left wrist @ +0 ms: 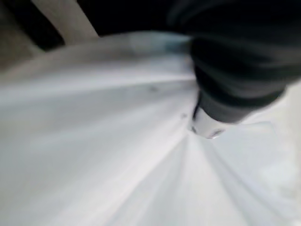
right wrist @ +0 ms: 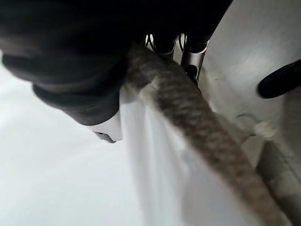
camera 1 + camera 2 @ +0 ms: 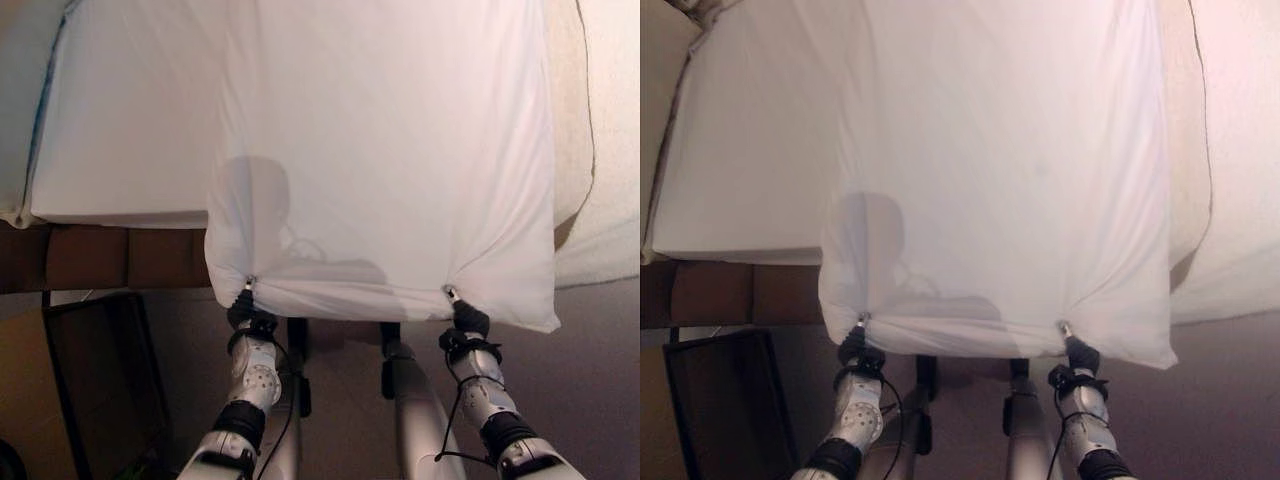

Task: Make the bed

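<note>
Here the white sheet (image 3: 380,150) hangs off the foot of the bed (image 3: 120,150), stretched away from both hands over the mattress, its near hem bunched at two points. The left hand (image 3: 247,300) pinches one bunch and the right hand (image 3: 462,310) pinches the other, each closed on the cloth, with creases fanning out from each grip.

The likely trouble, as I judge it, is a slip: each hold takes only a small tuck of fabric, so a hard or uneven pull could free one corner and leave the sheet skewed. Beyond the left hand much of the mattress lies bare, so the sheet already sits off to the right.

The head views show both grips together. The right wrist view alone shows a grey woven edge (image 2: 197,122) against the right hand, beside the white cloth.
</note>
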{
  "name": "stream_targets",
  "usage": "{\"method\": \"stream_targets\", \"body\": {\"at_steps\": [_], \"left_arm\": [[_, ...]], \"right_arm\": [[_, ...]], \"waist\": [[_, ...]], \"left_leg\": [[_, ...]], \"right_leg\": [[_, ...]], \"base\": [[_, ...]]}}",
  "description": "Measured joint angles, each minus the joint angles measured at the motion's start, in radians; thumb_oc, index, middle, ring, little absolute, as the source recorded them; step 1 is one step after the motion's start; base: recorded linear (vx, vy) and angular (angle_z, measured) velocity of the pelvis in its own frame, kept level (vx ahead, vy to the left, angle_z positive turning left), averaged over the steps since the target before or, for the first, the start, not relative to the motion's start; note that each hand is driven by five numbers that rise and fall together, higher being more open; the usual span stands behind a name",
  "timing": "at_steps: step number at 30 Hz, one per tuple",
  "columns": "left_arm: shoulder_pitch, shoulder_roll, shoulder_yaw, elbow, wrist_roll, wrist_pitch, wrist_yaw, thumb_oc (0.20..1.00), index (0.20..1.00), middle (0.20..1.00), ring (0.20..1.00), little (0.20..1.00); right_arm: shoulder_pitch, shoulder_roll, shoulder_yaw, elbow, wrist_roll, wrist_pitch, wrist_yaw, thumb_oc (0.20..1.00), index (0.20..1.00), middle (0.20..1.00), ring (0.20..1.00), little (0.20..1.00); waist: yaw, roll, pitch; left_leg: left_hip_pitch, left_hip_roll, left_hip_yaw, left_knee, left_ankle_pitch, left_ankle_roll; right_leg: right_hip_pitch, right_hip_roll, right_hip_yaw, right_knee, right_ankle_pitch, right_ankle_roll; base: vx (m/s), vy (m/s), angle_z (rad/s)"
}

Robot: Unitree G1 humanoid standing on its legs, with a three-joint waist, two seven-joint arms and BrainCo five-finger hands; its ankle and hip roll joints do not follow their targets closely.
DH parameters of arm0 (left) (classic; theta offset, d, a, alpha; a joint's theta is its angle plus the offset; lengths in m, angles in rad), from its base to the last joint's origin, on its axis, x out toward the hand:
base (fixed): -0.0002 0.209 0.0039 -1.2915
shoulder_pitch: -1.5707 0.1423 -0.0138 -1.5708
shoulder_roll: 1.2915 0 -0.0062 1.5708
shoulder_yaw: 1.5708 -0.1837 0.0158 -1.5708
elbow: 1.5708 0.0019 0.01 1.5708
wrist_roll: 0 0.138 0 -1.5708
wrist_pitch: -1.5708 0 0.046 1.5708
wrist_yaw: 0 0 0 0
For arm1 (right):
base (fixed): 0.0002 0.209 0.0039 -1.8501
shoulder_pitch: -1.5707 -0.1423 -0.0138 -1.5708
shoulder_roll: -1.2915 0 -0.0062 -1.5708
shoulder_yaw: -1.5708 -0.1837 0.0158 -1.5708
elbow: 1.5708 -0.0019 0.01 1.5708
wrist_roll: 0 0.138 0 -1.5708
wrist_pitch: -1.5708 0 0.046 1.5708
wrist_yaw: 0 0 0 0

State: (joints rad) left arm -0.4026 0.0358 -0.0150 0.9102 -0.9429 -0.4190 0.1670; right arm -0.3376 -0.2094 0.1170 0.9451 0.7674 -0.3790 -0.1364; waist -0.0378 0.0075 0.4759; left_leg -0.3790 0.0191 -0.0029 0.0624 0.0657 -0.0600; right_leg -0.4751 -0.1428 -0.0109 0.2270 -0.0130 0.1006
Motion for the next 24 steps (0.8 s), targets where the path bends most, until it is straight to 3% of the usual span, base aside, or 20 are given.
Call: {"method": "stream_targets", "body": {"at_steps": [4,5,6,7,8,10,17,21,24], "left_arm": [[0.000,0.008,0.002,0.029,0.036,0.014,-0.016,0.200,0.200,0.200,0.200,0.200],[0.000,0.009,0.002,0.034,0.042,0.015,-0.018,0.200,0.200,0.200,0.200,0.200],[0.000,0.010,0.002,0.046,0.058,0.016,-0.021,0.200,0.200,0.200,0.200,0.200],[0.000,0.010,0.002,0.050,0.059,0.017,-0.021,0.200,0.200,0.200,0.200,0.200],[0.000,0.011,0.002,0.053,0.060,0.017,-0.021,0.238,0.238,0.238,0.238,0.238],[0.000,0.021,0.003,0.063,0.066,0.019,-0.020,1.000,1.000,1.000,1.000,1.000],[0.039,0.052,0.008,0.187,0.105,0.042,-0.013,1.000,1.000,1.000,1.000,1.000],[0.207,0.065,0.047,0.265,0.142,0.063,0.022,1.000,1.000,1.000,1.000,1.000],[0.350,0.068,0.036,0.230,0.146,0.062,0.031,1.000,1.000,1.000,1.000,1.000]], "right_arm": [[-0.016,-0.003,-0.007,0.043,-0.011,0.014,0.018,0.200,0.200,0.200,0.200,0.200],[-0.016,-0.002,-0.009,0.046,-0.011,0.015,0.018,0.231,0.231,0.231,0.231,0.231],[-0.016,-0.001,-0.010,0.054,-0.011,0.016,0.018,0.715,0.715,0.715,0.715,0.715],[-0.016,-0.001,-0.010,0.059,-0.012,0.017,0.018,0.950,0.950,0.950,0.950,0.950],[-0.016,-0.001,-0.010,0.083,-0.012,0.027,0.015,1.000,1.000,1.000,1.000,1.000],[-0.011,0.000,-0.010,0.136,-0.012,0.044,0.003,1.000,1.000,1.000,1.000,1.000],[0.112,-0.010,-0.010,0.213,-0.015,0.083,-0.026,1.000,1.000,1.000,1.000,1.000],[0.157,-0.023,-0.012,0.233,-0.029,0.090,-0.025,1.000,1.000,1.000,1.000,1.000],[0.177,-0.024,-0.031,0.210,-0.028,0.090,-0.023,1.000,1.000,1.000,1.000,1.000]], "waist": [[-0.001,0.001,0.000],[0.000,0.001,-0.001],[0.000,0.001,-0.001],[0.000,0.002,-0.002],[-0.001,0.004,-0.004],[-0.001,0.004,-0.004],[-0.002,0.017,-0.011],[0.000,0.031,-0.018],[0.003,0.037,-0.021]], "left_leg": [[0.008,0.000,0.000,-0.002,0.000,0.000],[0.011,0.000,0.000,-0.003,0.000,0.000],[0.018,0.000,0.000,-0.005,0.000,0.000],[0.020,-0.001,0.000,-0.005,0.000,0.000],[0.020,-0.001,0.000,-0.005,-0.001,-0.001],[0.022,-0.002,0.000,-0.004,-0.001,-0.001],[0.037,-0.003,0.000,-0.007,-0.001,-0.001],[0.035,0.001,0.000,-0.007,-0.001,-0.001],[0.033,0.002,-0.003,-0.013,-0.001,0.000]], "right_leg": [[0.016,-0.001,-0.004,-0.014,0.000,0.000],[0.020,-0.001,-0.004,-0.016,0.000,0.000],[0.028,-0.001,-0.005,-0.021,0.000,0.000],[0.031,-0.001,-0.005,-0.022,0.000,0.000],[0.033,-0.001,-0.006,-0.024,0.000,0.000],[0.034,-0.001,-0.006,-0.024,0.000,0.000],[0.056,0.001,-0.010,-0.037,0.002,-0.001],[0.054,0.001,-0.010,-0.038,0.007,0.003],[0.052,0.000,-0.016,-0.036,0.009,0.005]], "base": [[0.01,0.002,0.02],[0.03,0.005,0.03],[0.00,0.000,0.00],[0.00,0.000,0.00],[0.00,0.000,0.00],[0.00,0.000,0.00],[0.01,0.000,0.00],[0.01,-0.004,0.00],[0.02,-0.026,0.06]]}}
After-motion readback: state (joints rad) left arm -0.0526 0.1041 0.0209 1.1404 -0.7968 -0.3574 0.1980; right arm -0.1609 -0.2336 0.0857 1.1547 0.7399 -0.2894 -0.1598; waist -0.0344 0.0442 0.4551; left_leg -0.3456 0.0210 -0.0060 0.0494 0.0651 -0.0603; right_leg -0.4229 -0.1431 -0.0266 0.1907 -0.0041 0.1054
